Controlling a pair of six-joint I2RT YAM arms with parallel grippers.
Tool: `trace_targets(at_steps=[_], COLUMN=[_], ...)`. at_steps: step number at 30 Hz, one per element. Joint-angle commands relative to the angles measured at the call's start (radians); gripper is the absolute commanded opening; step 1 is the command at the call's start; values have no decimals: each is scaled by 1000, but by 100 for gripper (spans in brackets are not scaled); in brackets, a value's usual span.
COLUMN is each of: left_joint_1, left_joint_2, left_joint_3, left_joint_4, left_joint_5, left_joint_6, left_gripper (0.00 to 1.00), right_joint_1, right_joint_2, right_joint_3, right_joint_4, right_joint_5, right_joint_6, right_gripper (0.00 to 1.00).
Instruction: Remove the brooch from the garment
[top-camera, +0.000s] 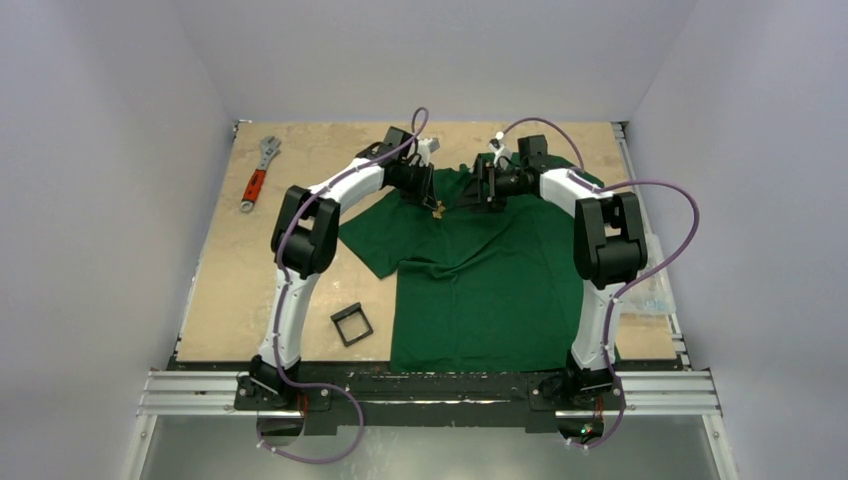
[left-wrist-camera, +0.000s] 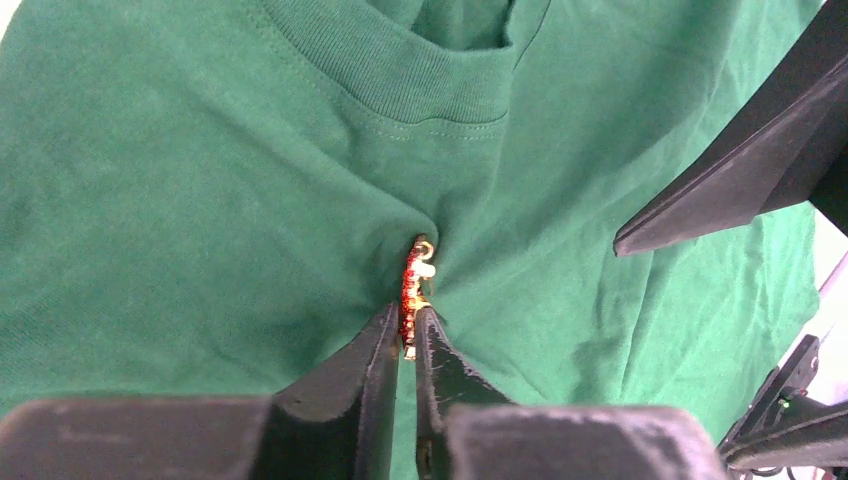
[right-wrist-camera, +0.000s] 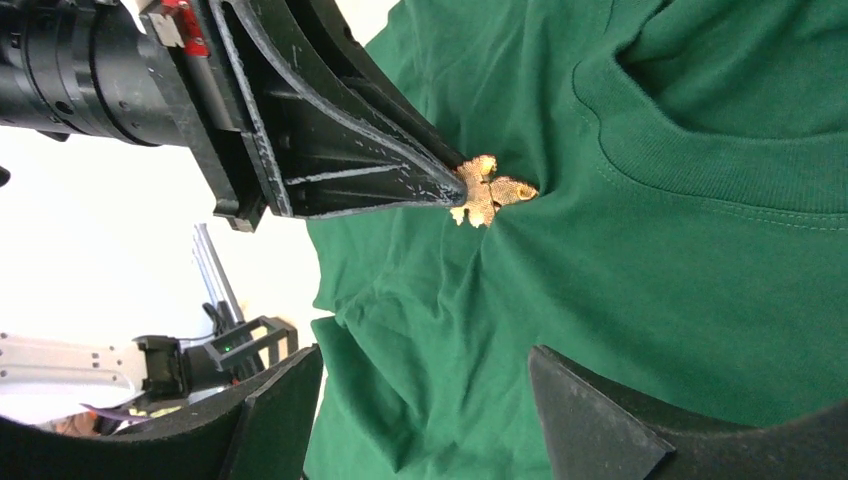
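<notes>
The garment (top-camera: 480, 280), a dark green T-shirt, lies flat on the table with its collar (left-wrist-camera: 420, 80) at the far side. The brooch (left-wrist-camera: 413, 285), a small orange-red leaf, sits just below the collar, and the cloth puckers around it. My left gripper (left-wrist-camera: 408, 325) is shut on the brooch's near edge, one fingertip on each side. From the right wrist view the brooch (right-wrist-camera: 490, 192) shows at the tip of the left fingers (right-wrist-camera: 400, 170). My right gripper (right-wrist-camera: 425, 400) hangs open over the shirt's chest, holding nothing, to the right of the brooch (top-camera: 438, 208).
A red-handled wrench (top-camera: 258, 175) lies at the far left of the wooden table (top-camera: 240, 290). A small black square frame (top-camera: 352, 325) rests near the shirt's left hem. White walls close in on both sides.
</notes>
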Motion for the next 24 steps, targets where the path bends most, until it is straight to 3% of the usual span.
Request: trace_targets(at_steps=[1,2,12,19,24], left_joint_1=[-1,-2,22,27,25], left_joint_2=[-58,-86,-321,-404,-430], left_joint_3=[-17,-51,-337,-450,-463], left_joint_4=[68,104,436,552,548], left_joint_5=[33,47,379,485,534], left_joint_6=[-5,-5,-36,33,122], left_gripper=[3,0,0,0,0], right_joint_1=[-23,-30,-45,-38,-28], right_joint_2=[-67,-75,-194,-329,-359], right_joint_3=[39,33,-68,-186,-148], right_joint_4=[-75,-83,-76,19,-187], right_joint_5=[9,7,-54,-109,-197], right_joint_6=[-100,-122,-396,-495,-724], right_gripper=[78,78,70,58,50])
